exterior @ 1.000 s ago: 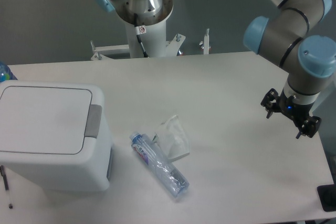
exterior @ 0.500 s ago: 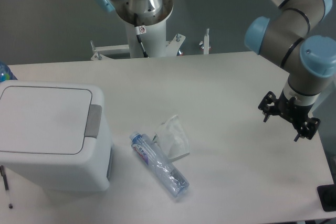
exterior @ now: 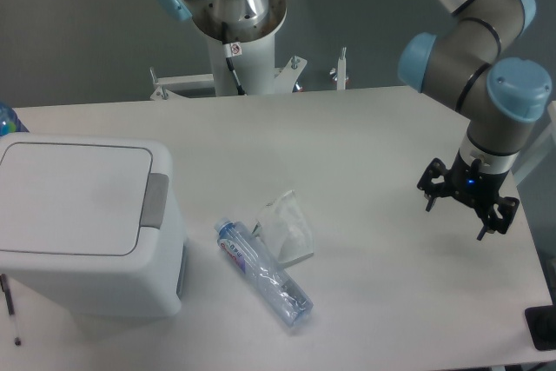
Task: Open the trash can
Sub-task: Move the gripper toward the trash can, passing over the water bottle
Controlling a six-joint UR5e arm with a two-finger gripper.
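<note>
Arm reached in from upper right, wrist bent down, gripper (exterior: 455,212) hanging well above the worktop (exterior: 373,136) near its right edge. Fingers were spread apart, nothing between them. Trash can (exterior: 87,223) sat at the far left, front-left corner of the worktop, lid flat and closed, grey latch (exterior: 155,201) on its right edge facing the gripper. Well apart from the gripper. Between them: clear plastic bottle (exterior: 263,272) lying on its side, crumpled clear wrapper (exterior: 285,228) touching it. Bare white surface ran from gripper toward the bottle. Grey wall behind, arm's pedestal (exterior: 239,36) at back centre.
</note>
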